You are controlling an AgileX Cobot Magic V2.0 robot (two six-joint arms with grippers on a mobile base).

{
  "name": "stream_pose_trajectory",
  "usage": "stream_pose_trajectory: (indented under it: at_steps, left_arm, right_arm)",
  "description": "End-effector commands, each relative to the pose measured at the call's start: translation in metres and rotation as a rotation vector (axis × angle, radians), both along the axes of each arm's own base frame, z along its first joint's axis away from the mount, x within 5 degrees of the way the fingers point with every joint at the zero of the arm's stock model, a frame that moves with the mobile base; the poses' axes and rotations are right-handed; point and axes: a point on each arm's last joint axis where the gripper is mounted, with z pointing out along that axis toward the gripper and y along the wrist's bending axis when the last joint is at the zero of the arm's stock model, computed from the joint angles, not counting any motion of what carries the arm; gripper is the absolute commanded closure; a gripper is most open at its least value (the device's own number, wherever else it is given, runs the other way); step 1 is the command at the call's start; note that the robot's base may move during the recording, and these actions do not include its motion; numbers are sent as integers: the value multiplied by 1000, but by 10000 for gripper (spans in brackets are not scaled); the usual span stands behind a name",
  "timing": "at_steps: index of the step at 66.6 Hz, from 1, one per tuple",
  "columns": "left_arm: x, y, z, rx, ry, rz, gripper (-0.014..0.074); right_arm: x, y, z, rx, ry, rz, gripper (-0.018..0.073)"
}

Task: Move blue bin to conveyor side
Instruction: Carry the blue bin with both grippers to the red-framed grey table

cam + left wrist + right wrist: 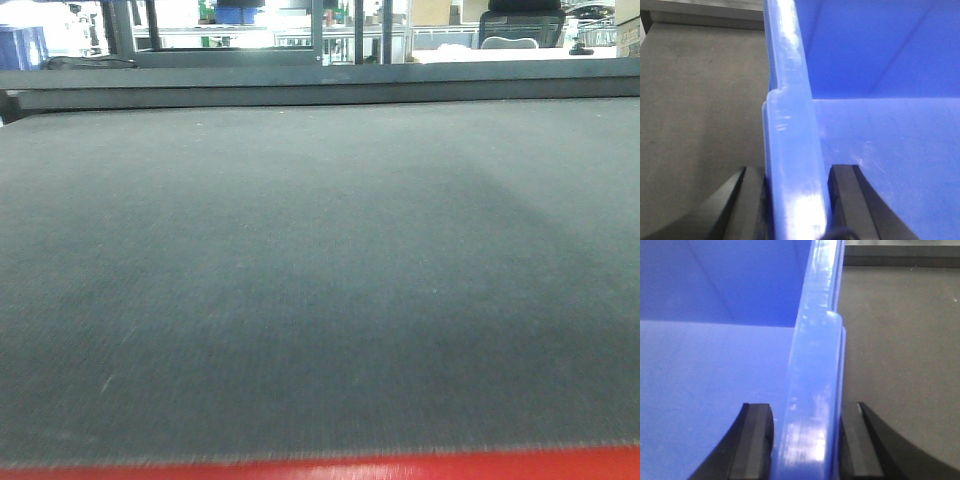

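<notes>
Dark grey woven belting, the conveyor (320,280), fills nearly the whole front view, matte and finely textured. Its raised rail (320,85) runs across the upper part of the frame and a red strip (400,467) runs along the bottom edge. Behind the rail is a bright, washed-out workshop.

The blue bin (880,150) does not appear in the front view, only in the two wrist views. There its glossy rim runs from bottom centre towards the top, with belt beside it at the frame's outer side. I cannot tell whether it rests on the belt or hangs just above it.

The left pincer (795,200) is clenched on one side wall, a black finger (752,200) pressed to the outside and another to the inside. The right pincer (807,440) grasps the opposite wall the same way.

The bin looks like stiff moulded plastic, smooth and shiny enough to be slippery, and what shows of the inside is bare, so it is probably light for its bulk. The thickened rim, with its stepped outer band, seems the best hold. Both arms would need to move evenly, or the walls could twist or slide through the pads.
</notes>
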Motion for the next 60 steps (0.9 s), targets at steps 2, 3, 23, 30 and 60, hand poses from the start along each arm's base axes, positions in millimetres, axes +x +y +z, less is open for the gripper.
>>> stream_pose_trajectory:
  at_steps: [2, 3, 23, 30, 60]
  left_arm:
    - [-6, 8, 18, 93, -165, 62, 610]
    - [-6, 8, 18, 93, -165, 62, 610]
    - [-6, 8, 18, 93, -165, 62, 610]
    - [-6, 8, 18, 93, -165, 62, 610]
    - [-6, 8, 18, 93, -167, 62, 610]
  right_arm:
    - [-2, -12, 15, -80, -162, -73, 638]
    - [-2, -12, 15, -80, -162, -73, 638]
    - [-2, -12, 15, -80, -162, -73, 638]
    - [-2, -12, 15, -80, -162, -73, 638]
    - [-2, -12, 15, -80, -162, -73, 638]
